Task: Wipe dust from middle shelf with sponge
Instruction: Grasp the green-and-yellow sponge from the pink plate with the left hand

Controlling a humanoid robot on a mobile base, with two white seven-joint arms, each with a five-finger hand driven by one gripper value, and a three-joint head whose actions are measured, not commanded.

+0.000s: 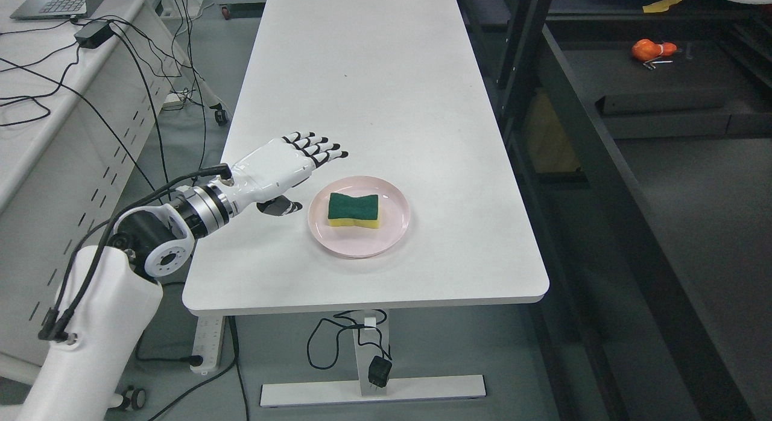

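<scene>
The left hand [283,167] is hovering with fingers spread, holding nothing, just beside the plate [395,231] where the sponge [354,210] is lying, probably light and soft, best pinched at its narrow waist.

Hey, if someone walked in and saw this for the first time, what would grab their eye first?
Probably the white left robot hand, fingers spread and holding nothing, hovering over the near left part of the long white table. Just to its right sits a pink plate with a green and yellow sponge lying flat on it. An orange object rests on the dark shelf at the upper right.
</scene>
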